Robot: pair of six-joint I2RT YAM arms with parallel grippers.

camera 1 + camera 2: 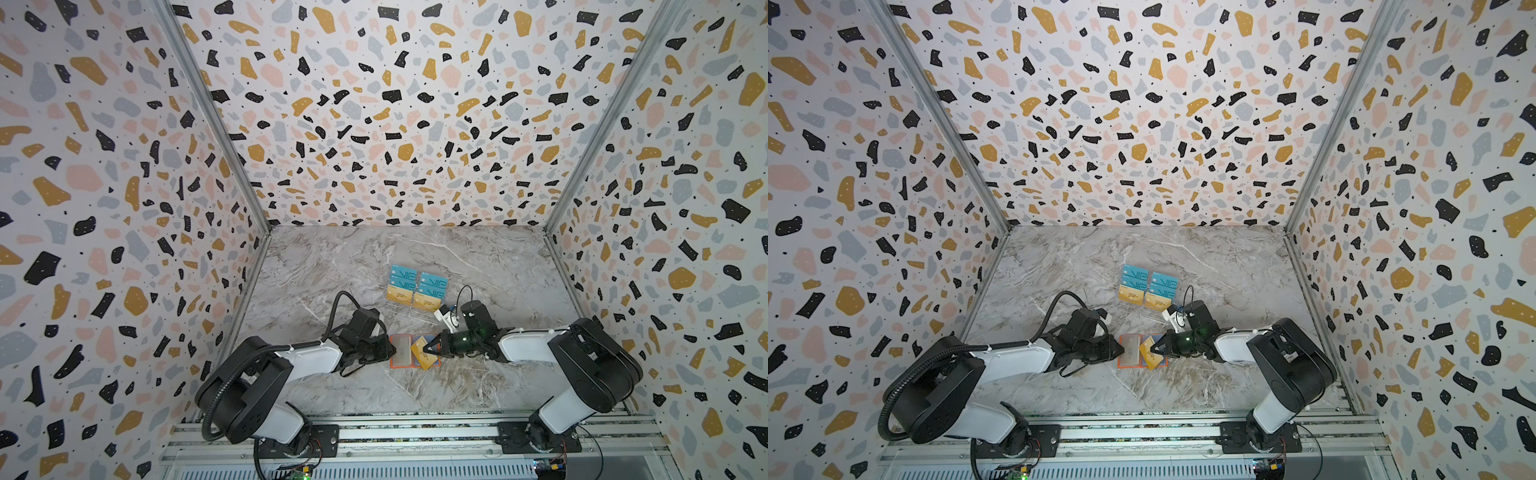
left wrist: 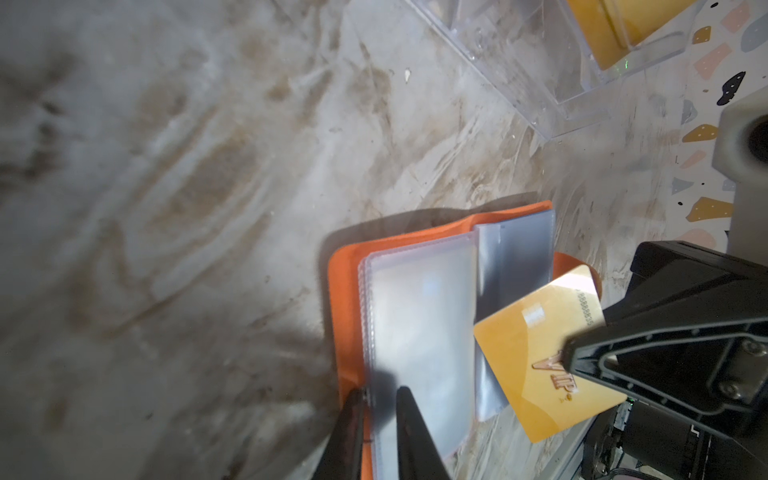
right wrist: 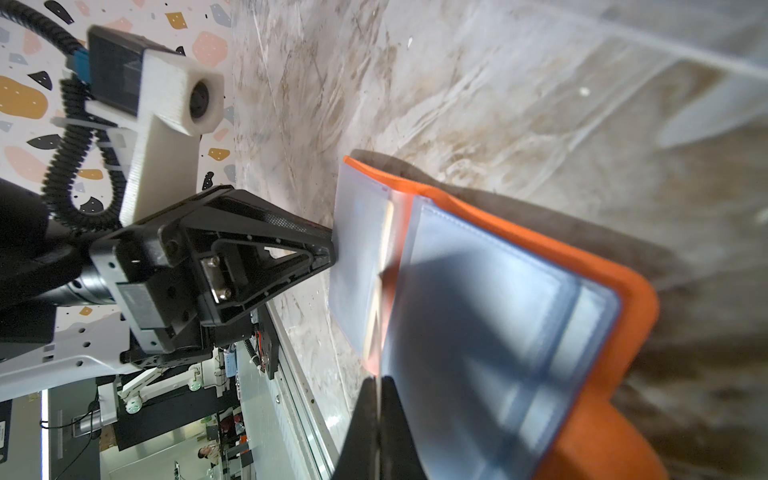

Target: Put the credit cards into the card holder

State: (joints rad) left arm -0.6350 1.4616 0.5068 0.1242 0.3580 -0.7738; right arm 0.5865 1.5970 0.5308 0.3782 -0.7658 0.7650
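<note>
Hovering over the right half of the open orange card holder (image 2: 345, 291), the right hand (image 2: 568, 356) is clamped tight on a gold VIP card (image 2: 536, 345), gripping it by one long edge and carrying it tilted. The holder itself lies flat on the marble bench (image 1: 332, 270), right between the two arms. Across from it, the left hand (image 2: 380, 415) stands with its jaws nearly together on the outer edge of the clear sleeves (image 2: 419, 332). Whether it pinches one leaf or several, the blur makes it hard to say, though the right wrist view shows a leaf standing up off the stack. Now the bit that matters: in both top views the card sits skewed, its long axis on a diagonal to the sleeves' straight edges. Its leading corner is aimed at the holder's spine, with the left hand beyond. The right hand is the one in position, and my read is that it needs to square the card up before sliding it in. Back behind, teal cards (image 1: 404, 274) and gold cards (image 1: 400, 294) wait in the clear acrylic stand (image 1: 419, 318), close to the holder.
</note>
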